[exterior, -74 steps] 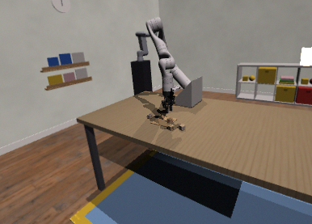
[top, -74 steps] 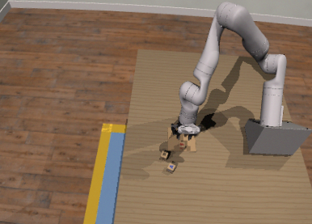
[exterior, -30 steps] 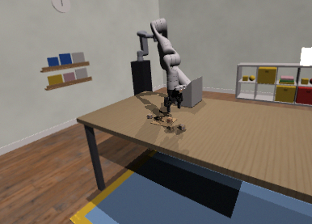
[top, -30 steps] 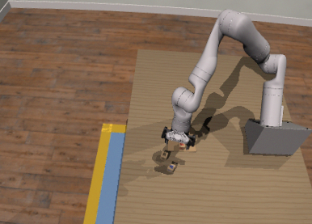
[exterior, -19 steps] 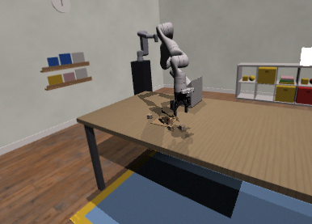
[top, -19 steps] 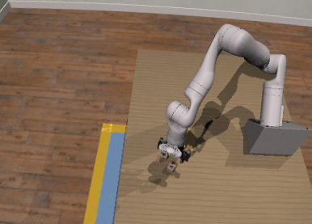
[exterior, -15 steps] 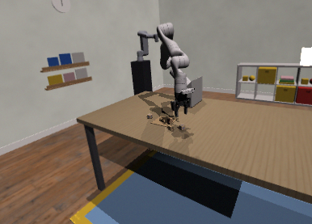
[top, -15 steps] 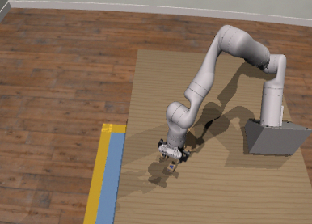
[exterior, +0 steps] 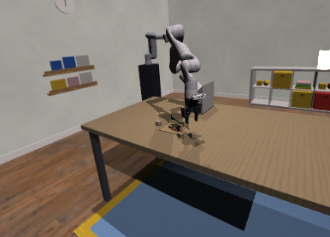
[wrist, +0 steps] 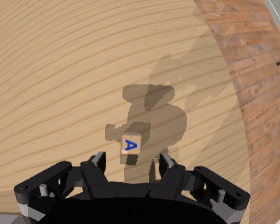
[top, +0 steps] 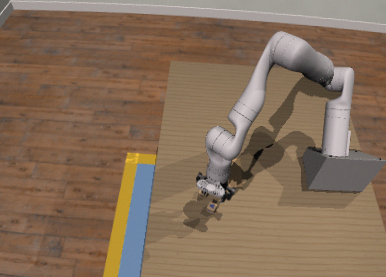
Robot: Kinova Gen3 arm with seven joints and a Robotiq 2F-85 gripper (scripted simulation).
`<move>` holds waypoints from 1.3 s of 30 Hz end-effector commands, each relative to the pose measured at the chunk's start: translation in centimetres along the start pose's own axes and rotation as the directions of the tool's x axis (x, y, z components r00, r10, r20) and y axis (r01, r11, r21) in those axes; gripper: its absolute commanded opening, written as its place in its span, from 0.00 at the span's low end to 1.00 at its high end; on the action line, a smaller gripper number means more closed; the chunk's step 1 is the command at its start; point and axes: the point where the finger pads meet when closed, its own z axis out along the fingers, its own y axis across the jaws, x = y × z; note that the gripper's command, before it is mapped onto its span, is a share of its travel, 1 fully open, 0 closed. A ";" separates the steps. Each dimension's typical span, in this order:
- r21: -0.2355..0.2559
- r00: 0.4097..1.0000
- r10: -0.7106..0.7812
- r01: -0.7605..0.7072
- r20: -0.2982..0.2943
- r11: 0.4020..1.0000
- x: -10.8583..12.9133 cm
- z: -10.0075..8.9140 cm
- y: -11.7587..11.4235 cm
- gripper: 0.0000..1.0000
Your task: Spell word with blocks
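Observation:
A beige block with a blue letter A (wrist: 130, 145) lies flat on the table, right under my gripper (wrist: 132, 161). The fingers stand open on either side of it, above it and holding nothing. In the top view the gripper (top: 214, 191) hangs low over the table, with the A block (top: 214, 207) just in front of it. In the exterior view the gripper (exterior: 191, 115) is to the right of the small brown mat (exterior: 172, 128). One block (exterior: 192, 134) lies by the mat's right side and another block (exterior: 158, 123) lies apart to the left. Their letters are too small to read there. The other blocks are hidden in the wrist view.
The arm's grey base box (top: 342, 167) stands at the right of the table. The table's left edge (top: 156, 192) runs close to the gripper, with wood floor and a blue and yellow rug (top: 132, 217) beyond it.

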 end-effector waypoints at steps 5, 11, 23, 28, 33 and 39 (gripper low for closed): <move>0.002 1.000 0.005 -0.005 -0.007 1.000 0.4 -0.1 -0.3 0.67; 0.002 1.000 0.005 -0.005 -0.007 1.000 0.4 -0.1 -0.3 0.67; 0.002 1.000 0.005 -0.005 -0.008 1.000 0.4 0.0 -0.3 0.67; 0.002 1.000 0.005 -0.005 -0.006 1.000 0.4 0.4 -0.3 0.67; 0.003 1.000 0.005 -0.005 -0.006 1.000 0.3 0.7 -0.3 0.67; 0.003 1.000 0.004 -0.004 -0.004 1.000 0.3 1.4 -0.3 0.67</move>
